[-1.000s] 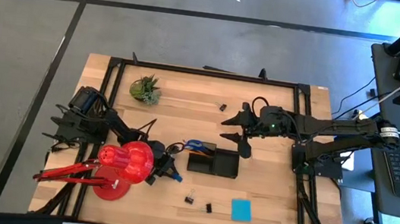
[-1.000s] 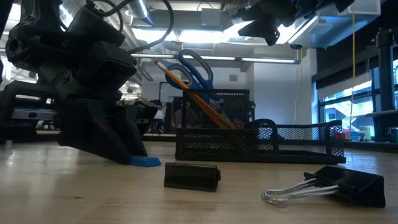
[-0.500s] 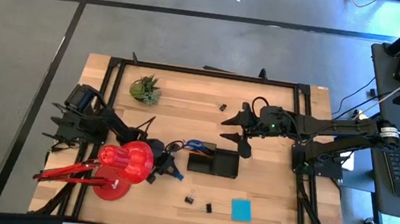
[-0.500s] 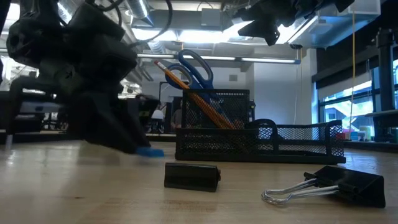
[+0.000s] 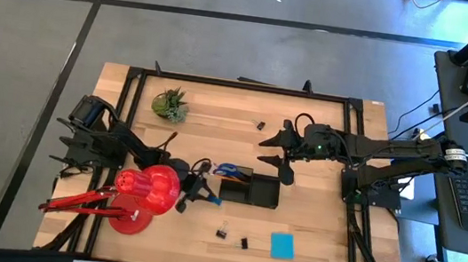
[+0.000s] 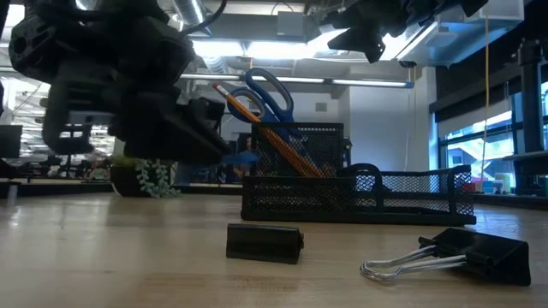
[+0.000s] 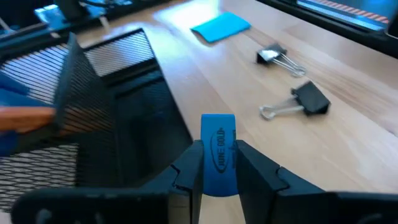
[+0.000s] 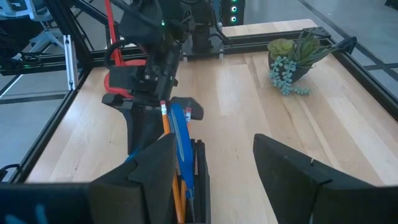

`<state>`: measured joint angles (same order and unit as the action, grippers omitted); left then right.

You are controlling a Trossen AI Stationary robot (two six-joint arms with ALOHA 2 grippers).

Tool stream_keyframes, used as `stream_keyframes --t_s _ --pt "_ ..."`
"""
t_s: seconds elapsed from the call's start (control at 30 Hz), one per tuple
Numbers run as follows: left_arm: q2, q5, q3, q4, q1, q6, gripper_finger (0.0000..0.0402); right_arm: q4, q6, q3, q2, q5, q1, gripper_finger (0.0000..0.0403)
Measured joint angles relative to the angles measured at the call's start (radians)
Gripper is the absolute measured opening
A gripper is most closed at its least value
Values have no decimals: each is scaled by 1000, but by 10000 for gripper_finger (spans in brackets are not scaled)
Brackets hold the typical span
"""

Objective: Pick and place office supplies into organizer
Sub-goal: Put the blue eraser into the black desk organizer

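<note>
My left gripper hovers just left of the black mesh organizer, shut on the small blue eraser. The organizer's tall cup holds the blue-handled scissors and the orange pencil, both leaning upright. My right gripper is open and waits high above the table, behind the organizer. The cyan note pad lies flat near the table's near edge. Two black binder clips lie beside it, and a third lies farther back. My left gripper pinches the blue eraser between its two fingers, which lie on the eraser's two narrow side edges. The eraser's front end sticks out past the fingertips. It is lifted clear of the table, beside the organizer's left end.
A red desk lamp stands over the left arm near the table's left front. A small green potted plant sits at the far left. Bare wood lies between the organizer and the clips.
My left gripper has risen from the table with the eraser shut between its fingers. It has moved a little toward the right, closer to the organizer. The eraser, which lay on the wood, now hangs clear of it.
</note>
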<state>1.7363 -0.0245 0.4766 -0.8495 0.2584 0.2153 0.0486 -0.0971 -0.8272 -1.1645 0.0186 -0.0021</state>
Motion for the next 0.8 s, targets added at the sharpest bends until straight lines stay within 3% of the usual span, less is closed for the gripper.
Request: stream_keyframes --t_s 0.57,0.8 --pt "-1 205 1 -53 0 -66 71 0 0 0 0 0 0 217" --pt "-1 222 28 -53 2 -100 69 0 1 0 0 0 0 217"
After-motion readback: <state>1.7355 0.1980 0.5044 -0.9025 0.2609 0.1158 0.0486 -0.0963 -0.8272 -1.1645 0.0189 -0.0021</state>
